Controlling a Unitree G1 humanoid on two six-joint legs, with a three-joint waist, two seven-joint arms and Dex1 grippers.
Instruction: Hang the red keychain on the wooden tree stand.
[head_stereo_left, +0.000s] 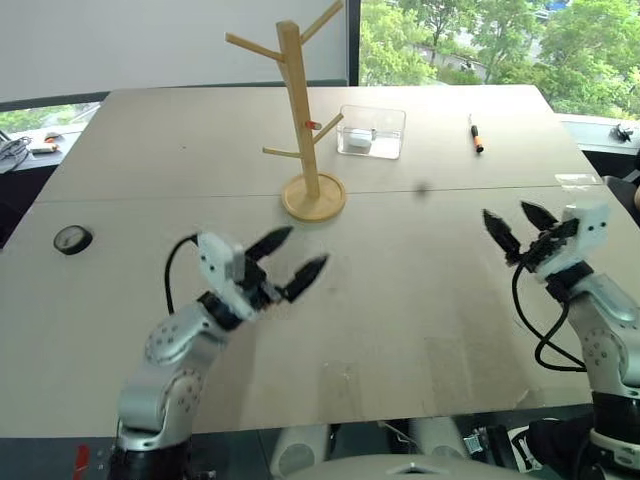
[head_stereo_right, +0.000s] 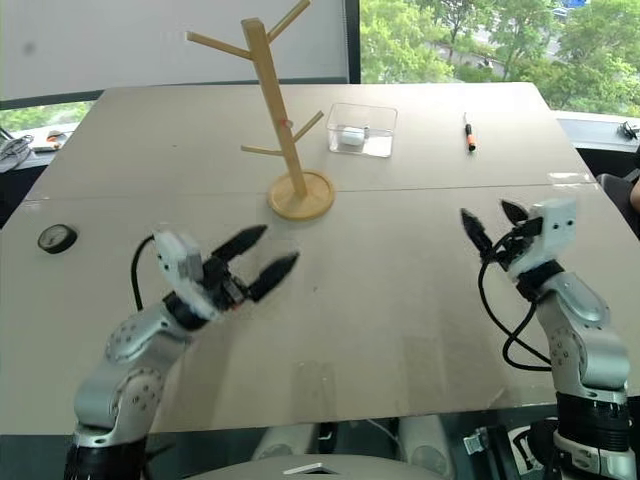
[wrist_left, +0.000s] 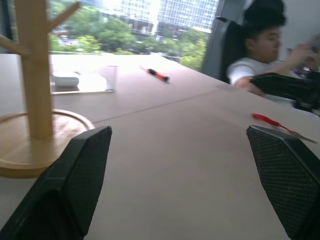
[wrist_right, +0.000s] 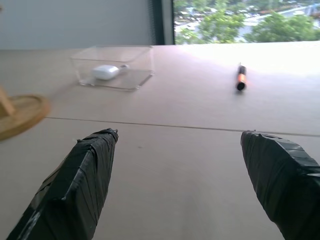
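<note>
A: Both jaws are gaping, empty. The left gripper (head_stereo_left: 288, 265) is reaching toward the stand (head_stereo_left: 305, 120); the right gripper (head_stereo_left: 520, 228) is hovering level.

B: The red keychain (wrist_left: 272, 122) is lying on the table (head_stereo_left: 400, 300), seen past the left gripper's fingers.

A wide pale counter (head_stereo_left: 420, 290), crossed by a seam, is seen across the middle of the frame. A grey wall (head_stereo_left: 150, 40) is seen at upper left; at upper right, a window (head_stereo_left: 480, 40) is lit by daylight over green trees.
</note>
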